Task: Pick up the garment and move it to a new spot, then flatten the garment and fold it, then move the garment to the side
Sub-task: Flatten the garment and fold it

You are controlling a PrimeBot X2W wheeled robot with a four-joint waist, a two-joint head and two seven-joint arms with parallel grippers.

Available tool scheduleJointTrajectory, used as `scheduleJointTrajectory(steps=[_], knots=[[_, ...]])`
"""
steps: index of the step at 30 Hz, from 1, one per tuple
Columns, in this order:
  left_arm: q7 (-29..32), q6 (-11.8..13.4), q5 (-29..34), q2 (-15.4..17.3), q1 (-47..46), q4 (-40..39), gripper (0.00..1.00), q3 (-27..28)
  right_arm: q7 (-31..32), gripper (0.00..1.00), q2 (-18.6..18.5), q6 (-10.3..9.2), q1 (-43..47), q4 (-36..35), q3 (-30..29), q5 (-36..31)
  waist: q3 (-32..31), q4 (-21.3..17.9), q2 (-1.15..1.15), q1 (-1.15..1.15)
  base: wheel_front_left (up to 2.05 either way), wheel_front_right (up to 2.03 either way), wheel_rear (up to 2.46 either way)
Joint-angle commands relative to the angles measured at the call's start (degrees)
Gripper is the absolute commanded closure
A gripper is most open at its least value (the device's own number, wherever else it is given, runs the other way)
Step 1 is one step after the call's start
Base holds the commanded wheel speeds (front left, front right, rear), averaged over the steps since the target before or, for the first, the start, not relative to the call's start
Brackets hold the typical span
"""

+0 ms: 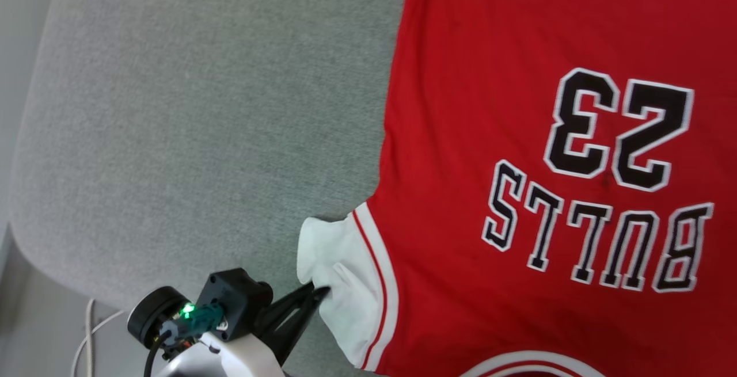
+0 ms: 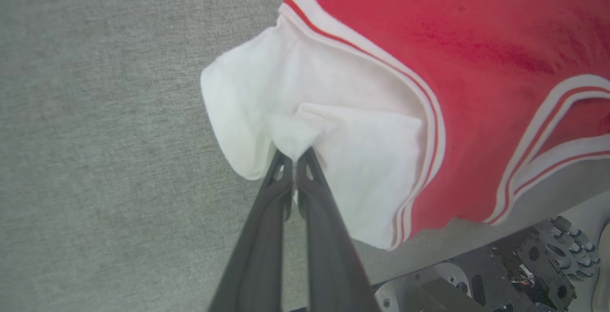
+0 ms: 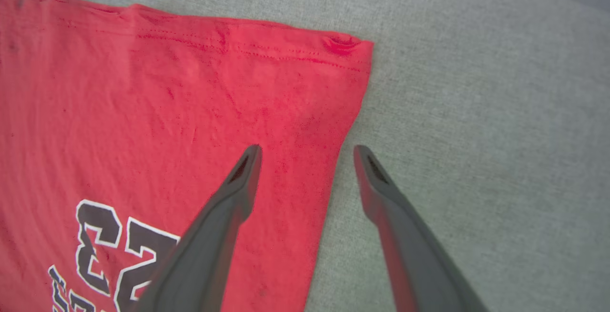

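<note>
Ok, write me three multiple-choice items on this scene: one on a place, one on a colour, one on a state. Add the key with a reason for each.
1. Where on the garment is the left tool clamped?
A. bottom hem
B. white sleeve
C. collar

2. What colour are the digits 23?
A. black, edged white
B. yellow
C. blue

3. How does the right tool stand?
A. shut on the hem
B. shut on nothing
C. open

Key:
1 B: its closed fingers pinch a bunch of white sleeve cloth.
2 A: the head view shows black figures with white outlines.
3 C: its fingers stand wide apart, one over the red cloth and one over the grey surface.
</note>
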Motion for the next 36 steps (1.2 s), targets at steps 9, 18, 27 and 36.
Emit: scheduleJointTrajectory(steps=[9,18,27,36], knots=[[-2.48,-2.33,-0.57,-2.63,-2.48,3.0,1.0,-1.42,2.0,0.0,-0.05,-0.02,-1.93,5.05,-1.31,-5.61,4.01,5.82,0.0,-0.02,0.0,0.0,0.0],[-3.31,-2.47,-0.71,-3.47,-2.16,4.39,1.0,-2.16,4.3,1.0,-1.06,-0.02,4.0,6.36,-1.76,-6.75,3.11,6.98,0.0,-0.02,0.0,0.0,0.0],[-3.12,-1.66,-1.18,-2.65,-1.4,4.9,1.0,-1.32,3.6,1.0,-1.22,-0.02,8.68,5.19,-3.01,-5.44,-2.3,3.59,0.0,-0.02,0.0,0.0,0.0],[-2.43,0.63,-2.69,-0.83,1.04,6.12,1.0,0.74,1.67,1.0,-0.88,-0.02,17.92,2.9,-0.86,-0.51,-10.01,-3.84,0.0,-0.02,0.0,0.0,0.0]])
